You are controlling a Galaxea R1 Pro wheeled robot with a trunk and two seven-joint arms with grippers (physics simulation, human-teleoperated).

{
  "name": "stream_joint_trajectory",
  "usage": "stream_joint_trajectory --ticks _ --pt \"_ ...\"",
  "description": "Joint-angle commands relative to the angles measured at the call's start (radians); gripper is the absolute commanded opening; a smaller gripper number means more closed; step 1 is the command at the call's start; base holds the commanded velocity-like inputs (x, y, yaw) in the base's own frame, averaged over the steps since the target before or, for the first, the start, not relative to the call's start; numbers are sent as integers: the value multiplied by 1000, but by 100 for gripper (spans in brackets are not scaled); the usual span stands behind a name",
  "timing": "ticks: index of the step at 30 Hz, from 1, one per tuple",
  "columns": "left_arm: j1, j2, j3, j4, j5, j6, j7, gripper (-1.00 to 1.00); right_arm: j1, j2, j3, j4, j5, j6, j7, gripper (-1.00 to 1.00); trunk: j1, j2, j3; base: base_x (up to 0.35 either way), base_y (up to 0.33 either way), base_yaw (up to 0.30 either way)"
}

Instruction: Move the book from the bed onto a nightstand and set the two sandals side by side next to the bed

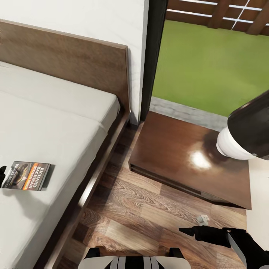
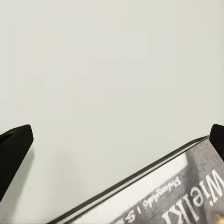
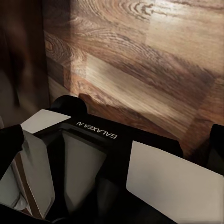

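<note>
Head view, the bed (image 1: 56, 116): It is the biggest thing here and takes up the side from 7 to 11 o'clock. Its pale mattress lies flat, so a thin thing can rest on it and not slide.
Window (image 1: 209, 56): It is at 1 o'clock, with green grass outside.
Floor (image 1: 149, 216): Brown wood planks run between the bed and the nightstand, at 6 o'clock. No sandals are seen on this bit of floor.
Nightstand (image 1: 179, 157): It stands at 3 o'clock, near the bed, with a strip of floor between them. Its shiny top is flat and looks like a good spot to set the book down.
Lamp: A thick black and white one hangs over the nightstand at 3 o'clock, out of the way.
Right end effector (image 1: 194, 231): It is low at 5 o'clock, over the floor. I cannot tell if it is wide or narrow.
Book (image 1: 27, 175): It lies flat on the mattress at 9 o'clock, cover up, not yet picked up.
Left end effector (image 2: 114, 140): Its fingers are spread wide and hold nothing. One fingertip (image 1: 3, 175) is just beside the book's edge, likely getting ready to grab it.
</note>
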Motion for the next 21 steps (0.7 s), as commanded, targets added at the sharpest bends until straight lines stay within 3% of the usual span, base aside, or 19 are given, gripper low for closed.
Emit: stream_joint_trajectory --ticks 1,21 --pt "0 -1 3 9 8 14 -1 100 0 0 -1 0 -6 8 1 100 0 0 0 0 0 0" --pt "0 -1 3 9 8 14 -1 100 0 0 -1 0 -6 8 1 100 -15 28 12 0 0 0"
